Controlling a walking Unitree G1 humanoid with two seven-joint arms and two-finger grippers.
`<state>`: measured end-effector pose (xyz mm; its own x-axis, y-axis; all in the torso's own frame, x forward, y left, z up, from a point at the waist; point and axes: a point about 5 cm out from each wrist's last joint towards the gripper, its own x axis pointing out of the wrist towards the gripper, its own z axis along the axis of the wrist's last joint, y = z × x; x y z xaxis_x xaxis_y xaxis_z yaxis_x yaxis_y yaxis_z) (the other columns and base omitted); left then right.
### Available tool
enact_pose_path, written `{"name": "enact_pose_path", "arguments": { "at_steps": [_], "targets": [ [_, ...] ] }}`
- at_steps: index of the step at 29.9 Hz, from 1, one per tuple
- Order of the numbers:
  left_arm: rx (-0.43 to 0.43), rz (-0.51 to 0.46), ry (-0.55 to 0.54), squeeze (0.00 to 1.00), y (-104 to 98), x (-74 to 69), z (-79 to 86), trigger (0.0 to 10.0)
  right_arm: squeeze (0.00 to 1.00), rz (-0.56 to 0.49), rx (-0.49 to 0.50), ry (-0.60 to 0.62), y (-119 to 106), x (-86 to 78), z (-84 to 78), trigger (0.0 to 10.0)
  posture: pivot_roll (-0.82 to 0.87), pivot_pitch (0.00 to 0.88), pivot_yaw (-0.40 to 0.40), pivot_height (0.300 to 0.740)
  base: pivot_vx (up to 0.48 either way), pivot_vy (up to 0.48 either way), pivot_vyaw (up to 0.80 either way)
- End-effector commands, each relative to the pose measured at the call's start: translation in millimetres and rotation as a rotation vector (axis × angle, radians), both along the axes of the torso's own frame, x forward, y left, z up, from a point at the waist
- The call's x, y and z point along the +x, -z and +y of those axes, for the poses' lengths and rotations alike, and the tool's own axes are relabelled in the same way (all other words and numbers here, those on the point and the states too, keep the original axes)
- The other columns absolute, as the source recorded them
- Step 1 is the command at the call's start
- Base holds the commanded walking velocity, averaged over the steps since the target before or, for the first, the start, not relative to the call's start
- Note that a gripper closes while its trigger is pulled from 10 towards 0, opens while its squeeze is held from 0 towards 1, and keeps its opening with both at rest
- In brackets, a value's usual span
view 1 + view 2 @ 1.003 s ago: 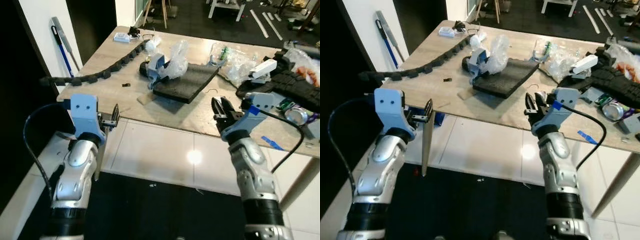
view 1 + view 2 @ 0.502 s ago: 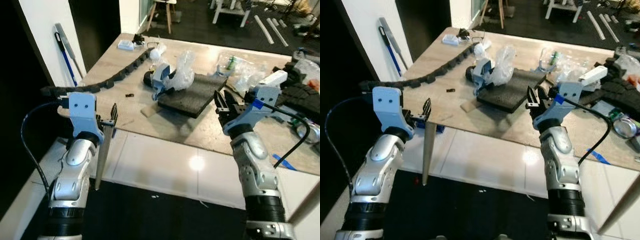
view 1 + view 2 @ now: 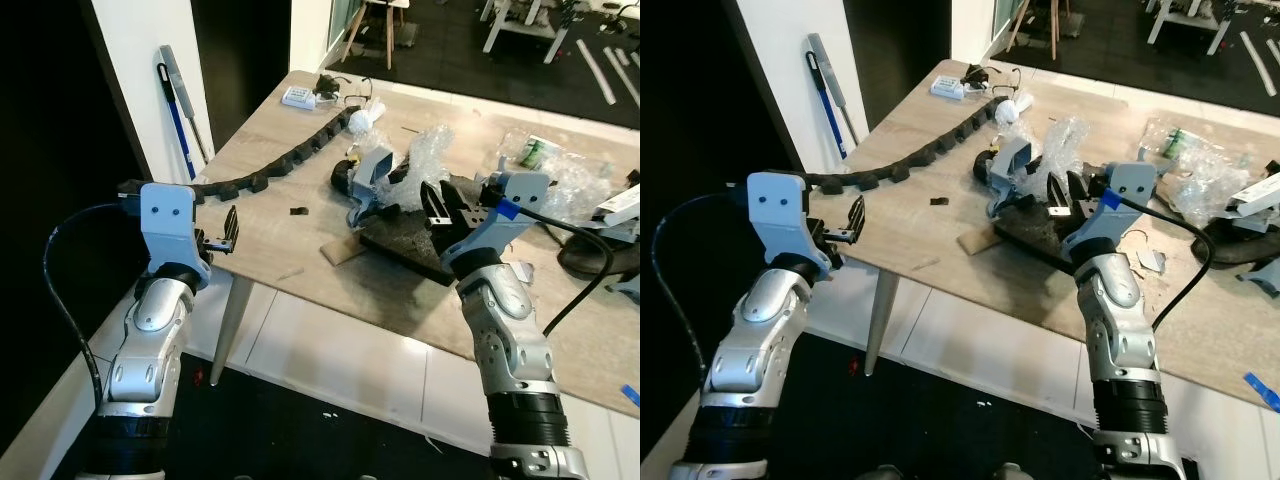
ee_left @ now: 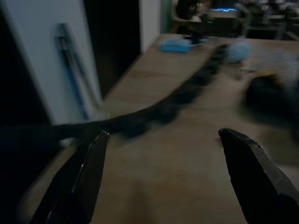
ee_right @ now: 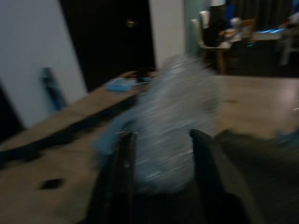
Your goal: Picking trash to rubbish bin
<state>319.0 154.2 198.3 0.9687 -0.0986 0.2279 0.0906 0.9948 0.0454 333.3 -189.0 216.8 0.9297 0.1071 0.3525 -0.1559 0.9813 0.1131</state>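
A crumpled clear plastic bag (image 3: 425,158) lies on the wooden table (image 3: 280,230), against a blue-grey gadget (image 3: 368,176) and a black foam mat (image 3: 415,245). My right gripper (image 3: 441,204) hovers open over the mat's near edge, just short of the bag. In the right wrist view the blurred bag (image 5: 174,123) sits straight ahead between the two dark fingers (image 5: 122,163). My left gripper (image 3: 229,230) is open and empty at the table's near left edge. The left wrist view looks along its spread fingers (image 4: 86,177) at a black cable chain (image 4: 163,109).
The black cable chain (image 3: 275,175) runs along the table's left side. More clear bags (image 3: 555,170) and black gear (image 3: 600,255) lie at the right. A blue-handled mop (image 3: 180,105) leans on the wall. A small black scrap (image 3: 298,210) and a cardboard piece (image 3: 335,252) lie near the front edge.
The camera has shifted and the table now lies closer. My right gripper has moved forward from near the table's edge to over the mat, close to the plastic bag. The left gripper stays at the table's edge.
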Motion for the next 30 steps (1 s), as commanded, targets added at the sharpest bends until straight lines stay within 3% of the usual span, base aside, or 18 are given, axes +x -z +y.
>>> {"name": "enact_pose_path", "arguments": {
  "at_steps": [1, 14, 19, 20, 23, 27, 28, 30],
  "targets": [
    [0.008, 0.02, 0.009, 0.0, 4, -1.2, -1.7, 10.0, 1.0, -0.031, -0.002, 0.017, -4, -2.1, -4.0, 10.0, 0.01, 0.149, -0.038, 0.74, 0.349, 0.0, 0.0],
    [0.01, 0.019, 0.015, 0.0, 4, -1.7, -2.1, 10.0, 1.0, -0.054, -0.076, 0.022, -11, -1.7, -2.5, 10.0, 0.01, 0.147, -0.041, 0.74, 0.348, 0.0, 0.0],
    [-0.021, -0.003, 0.092, 0.0, 0, -4.3, -8.2, 10.0, 1.0, -0.005, -0.106, 0.024, -12, 3.1, -1.5, 10.0, 0.01, 0.148, -0.046, 0.74, 0.133, 0.0, 0.0],
    [-0.039, -0.035, 0.139, 0.0, -4, -7.5, -10.2, 10.0, 0.0, 0.013, -0.097, 0.033, -12, 4.3, -0.8, 10.0, 0.01, 0.148, -0.045, 0.74, 0.0, 0.0, 0.0],
    [-0.049, -0.061, 0.164, 0.0, -7, -9.5, -10.5, 10.0, 0.0, 0.025, -0.09, 0.035, -11, 4.9, 0.0, 10.0, 0.01, 0.148, -0.046, 0.74, 0.0, 0.0, 0.0],
    [-0.049, -0.097, 0.281, 0.0, -13, -17.3, -14.0, 10.0, 0.0, 0.066, -0.07, 0.028, -6, 6.7, 2.3, 10.0, 0.01, 0.15, -0.046, 0.74, 0.0, 0.0, 0.0],
    [-0.036, -0.109, 0.371, 0.0, -15, -24.1, -16.9, 10.0, 0.0, 0.095, -0.056, 0.016, -2, 7.5, 3.9, 10.0, 0.02, 0.15, -0.046, 0.74, 0.0, 0.0, 0.0],
    [-0.009, -0.115, 0.441, 0.0, -16, -30.3, -19.4, 10.0, 0.0, 0.133, -0.049, 0.01, 3, 8.9, 4.6, 10.0, 0.02, 0.15, -0.046, 0.74, 0.0, 0.0, 0.0]
  ]
}}
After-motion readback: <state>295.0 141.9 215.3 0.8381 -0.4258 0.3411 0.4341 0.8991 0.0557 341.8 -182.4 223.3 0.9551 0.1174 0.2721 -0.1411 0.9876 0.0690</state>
